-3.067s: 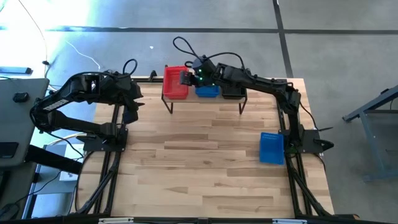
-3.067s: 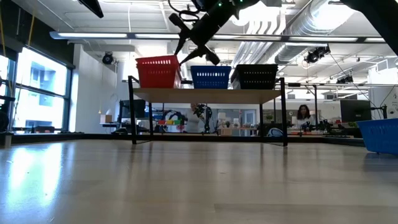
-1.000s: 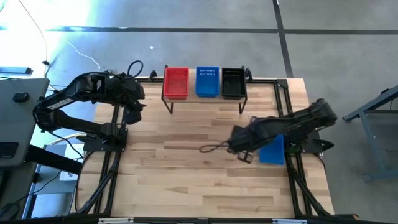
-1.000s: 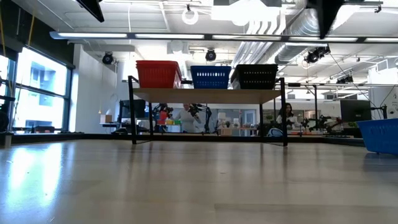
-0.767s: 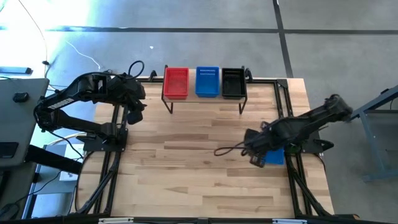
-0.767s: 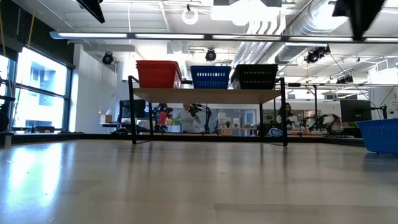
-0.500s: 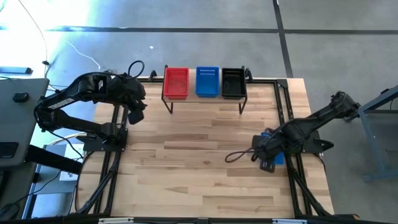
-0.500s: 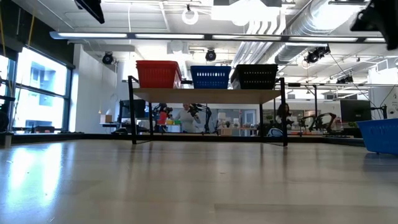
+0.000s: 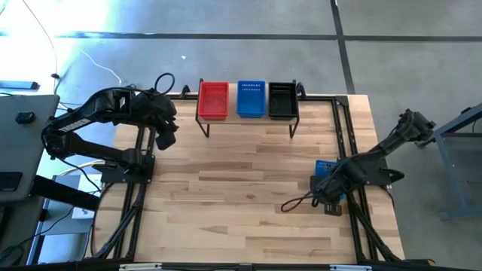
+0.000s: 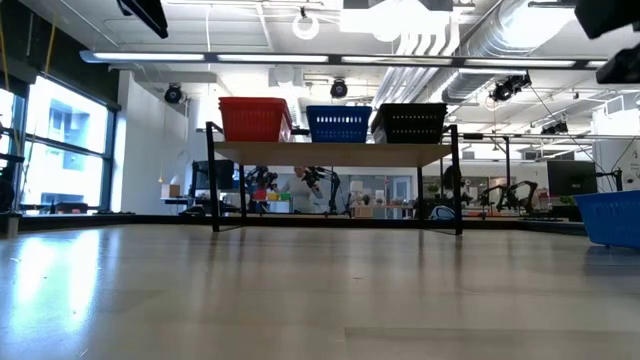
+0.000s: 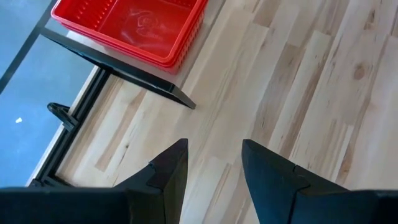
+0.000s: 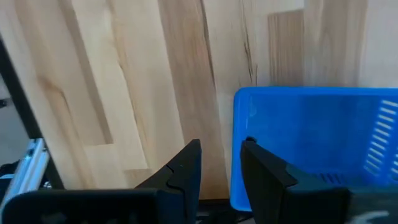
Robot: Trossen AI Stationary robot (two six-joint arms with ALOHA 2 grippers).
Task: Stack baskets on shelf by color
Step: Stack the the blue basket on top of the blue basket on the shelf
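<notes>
From above, the shelf point(image 9: 248, 120) stands at the far edge of the table point(image 9: 241, 203), carrying the red baskets point(image 9: 213, 100), the blue baskets point(image 9: 251, 98) and the black baskets point(image 9: 282, 99) side by side in that order. The loose blue basket point(image 9: 327, 167) lies well away from the shelf, near the table's right edge, with the right gripper point(image 9: 328, 203) over its near end. The left gripper point(image 9: 161, 135) hangs left of the shelf, near the table's left edge.

At table height, the shelf point(image 10: 335, 152) shows its three stacks in a row: red point(image 10: 255, 118), blue point(image 10: 338, 123), black point(image 10: 411, 122). The loose blue basket point(image 10: 610, 218) sits far to the shelf's right.

Past the left wrist, the left gripper point(image 11: 212, 168) holds its jaws apart over bare wood, beside the shelf leg under the red stack point(image 11: 134, 28).

Past the right wrist, the right gripper point(image 12: 221, 165) has its jaws slightly apart, straddling the loose basket's point(image 12: 317, 146) side wall without closing on it.
</notes>
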